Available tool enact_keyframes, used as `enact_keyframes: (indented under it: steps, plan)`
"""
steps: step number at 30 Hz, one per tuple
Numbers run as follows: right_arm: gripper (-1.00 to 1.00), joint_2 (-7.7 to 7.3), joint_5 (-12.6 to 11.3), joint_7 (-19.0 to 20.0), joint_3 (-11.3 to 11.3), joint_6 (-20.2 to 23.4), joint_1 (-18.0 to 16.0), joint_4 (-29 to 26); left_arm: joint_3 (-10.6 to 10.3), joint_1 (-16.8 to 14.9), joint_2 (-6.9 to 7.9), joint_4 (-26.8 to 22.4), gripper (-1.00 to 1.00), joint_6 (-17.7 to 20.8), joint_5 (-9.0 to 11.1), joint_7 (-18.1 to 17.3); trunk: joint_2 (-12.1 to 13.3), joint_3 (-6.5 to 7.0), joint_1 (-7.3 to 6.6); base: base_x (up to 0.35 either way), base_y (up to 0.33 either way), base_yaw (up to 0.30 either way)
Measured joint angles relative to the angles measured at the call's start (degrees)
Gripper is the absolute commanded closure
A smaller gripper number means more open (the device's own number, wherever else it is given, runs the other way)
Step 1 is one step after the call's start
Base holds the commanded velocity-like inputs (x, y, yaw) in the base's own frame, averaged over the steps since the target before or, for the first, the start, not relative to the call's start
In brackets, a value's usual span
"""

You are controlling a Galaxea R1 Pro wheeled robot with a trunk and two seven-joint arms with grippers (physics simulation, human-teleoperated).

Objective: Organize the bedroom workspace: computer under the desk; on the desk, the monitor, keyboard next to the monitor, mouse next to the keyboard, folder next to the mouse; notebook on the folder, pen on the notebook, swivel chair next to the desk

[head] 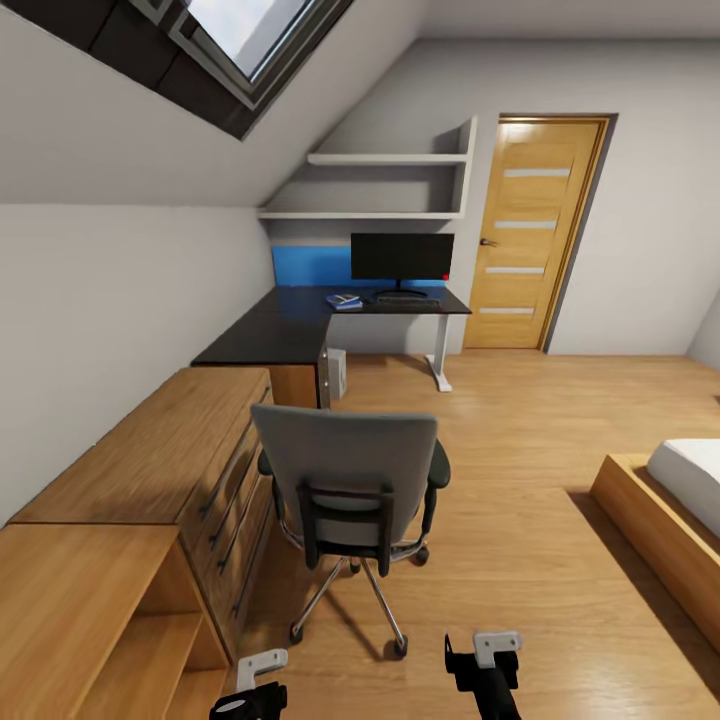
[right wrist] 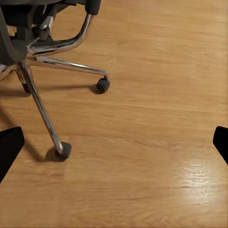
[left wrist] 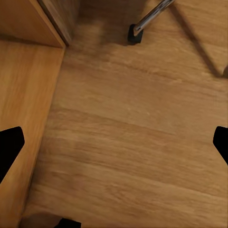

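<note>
The swivel chair (head: 348, 500) is seen from behind, near the robot, its back turned to the camera, well apart from the desk (head: 300, 325) straight ahead, where the monitor (head: 402, 257) stands with the keyboard (head: 407, 298) in front of it and a blue stack, taken to be the folder (head: 344, 301), just to its left. A light box, probably the computer (head: 335, 372), is glimpsed under the desk. Both grippers are held low over the wooden floor (right wrist: 156, 142): the left gripper (left wrist: 114, 142) and the right gripper (right wrist: 114, 142) are spread wide, with nothing held between the fingers. What remains is judged to be the moving of the chair. A one-sided push could spin the seat or swing the casters (right wrist: 62, 150) off course. The light wood chest (head: 150, 470) stands just left of the chair, so a skewed shove could jam the chair against it. The star base could also be struck by the robot's own base if it is approached too closely.
</note>
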Motion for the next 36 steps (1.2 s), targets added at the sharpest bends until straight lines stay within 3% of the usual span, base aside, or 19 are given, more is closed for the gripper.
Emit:
enact_keyframes:
  steps: [36]
  plan:
    - [-1.00,0.00,0.1,0.0,0.0,0.0,0.0,0.0,0.0,0.0,0.03,0.0,-1.00,0.0,0.0,0.0,-14.4,-6.46,7.91,0.000,0.000,0.000]
